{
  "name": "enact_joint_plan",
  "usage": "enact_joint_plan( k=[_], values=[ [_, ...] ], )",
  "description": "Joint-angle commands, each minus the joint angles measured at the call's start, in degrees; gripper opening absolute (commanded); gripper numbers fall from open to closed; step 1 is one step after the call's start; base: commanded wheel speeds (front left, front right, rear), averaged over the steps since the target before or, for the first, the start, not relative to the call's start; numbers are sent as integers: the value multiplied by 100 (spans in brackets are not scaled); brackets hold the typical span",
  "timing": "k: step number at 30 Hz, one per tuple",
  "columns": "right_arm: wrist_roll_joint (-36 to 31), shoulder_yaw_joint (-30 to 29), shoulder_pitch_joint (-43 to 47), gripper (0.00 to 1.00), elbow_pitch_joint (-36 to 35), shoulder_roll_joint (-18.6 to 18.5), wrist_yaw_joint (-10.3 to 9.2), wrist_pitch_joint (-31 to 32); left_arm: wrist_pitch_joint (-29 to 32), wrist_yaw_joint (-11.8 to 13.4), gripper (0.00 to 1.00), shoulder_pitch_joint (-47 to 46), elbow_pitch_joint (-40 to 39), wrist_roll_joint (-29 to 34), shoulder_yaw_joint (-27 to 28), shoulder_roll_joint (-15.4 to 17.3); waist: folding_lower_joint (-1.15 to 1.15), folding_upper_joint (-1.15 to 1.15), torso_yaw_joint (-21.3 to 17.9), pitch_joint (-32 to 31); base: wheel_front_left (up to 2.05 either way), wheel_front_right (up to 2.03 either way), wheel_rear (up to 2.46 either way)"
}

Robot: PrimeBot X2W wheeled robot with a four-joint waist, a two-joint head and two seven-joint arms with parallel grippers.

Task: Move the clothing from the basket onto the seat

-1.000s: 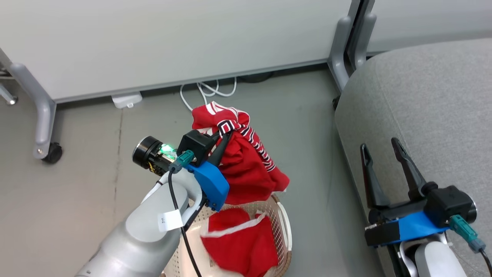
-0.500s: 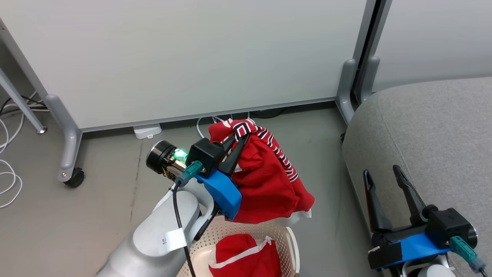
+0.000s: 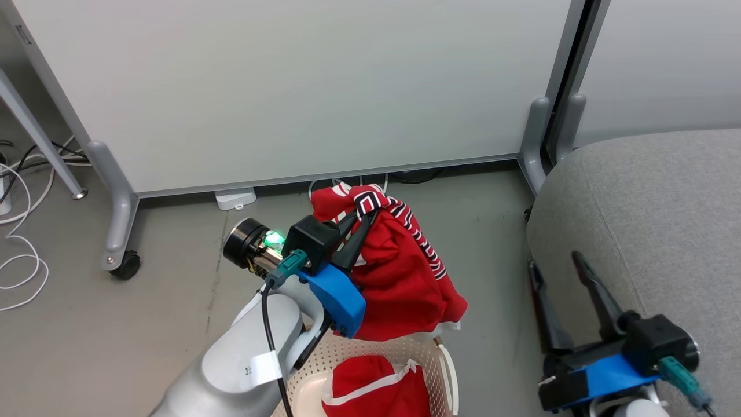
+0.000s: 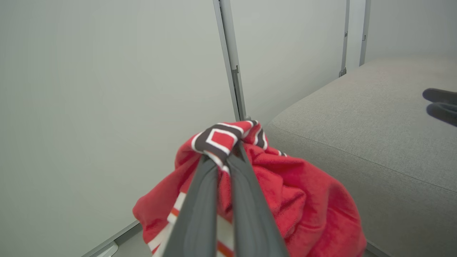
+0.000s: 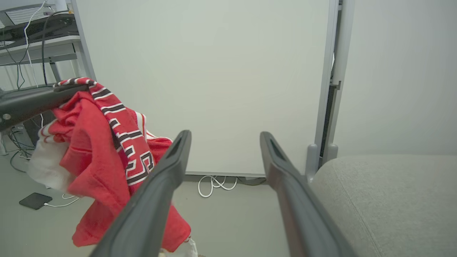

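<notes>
clothing (image 3: 405,272) pinched in left end effector (image 3: 366,215) fingertips.

Pale grey-white partition panels (image 3: 301,87) on grey metal legs (image 3: 116,191), one black caster wheel (image 3: 125,265). Smooth grey floor (image 3: 104,336). White cable (image 5: 214,185) coiled at panel base, white plastic box (image 3: 234,198) nearby.

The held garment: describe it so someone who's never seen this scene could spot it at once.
Before the white partition, above the basket, a red garment hangs from the left gripper. Unlike the red piece lying in the basket, it has black-and-white striped trim.
</notes>
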Motion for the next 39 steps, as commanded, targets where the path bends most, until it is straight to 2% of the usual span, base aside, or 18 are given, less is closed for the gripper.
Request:
enact_joint_plan(
  k=[1,8,16,29,35,36,37,39],
  values=[
    [-28,179,-104,100,8,-14,1,-22,-29,19,0,61,-26,12,32,-12,1,0,11,3,0,0,0],
    [-217,973,-500,100,161,-16,1,-21,-29,37,0,-57,-75,55,-7,-82,1,0,73,49,0,0,0],
    [-453,1661,-1244,100,945,-147,1,-21,-29,13,0,-215,-111,84,-49,-224,1,0,209,162,0,0,0],
    [-846,1929,-2246,100,2200,-187,1,-22,-29,-63,0,-411,-242,153,-186,-394,1,0,445,353,0,0,0],
    [-783,1977,-2588,100,2827,-108,1,-21,-29,-103,0,-462,-392,175,-233,-431,1,0,497,391,0,0,0],
    [-742,1979,-2627,40,2889,-92,1,-22,-29,-107,0,-465,-400,176,-234,-435,1,0,503,392,0,0,0],
    [-710,1983,-2684,0,2901,-74,1,-22,-29,-103,0,-469,-406,180,-234,-439,1,0,508,397,0,0,0],
    [-631,1992,-2710,0,2916,-55,1,-22,-29,-104,0,-475,-409,187,-223,-442,1,0,508,408,0,0,0]
  ],
)
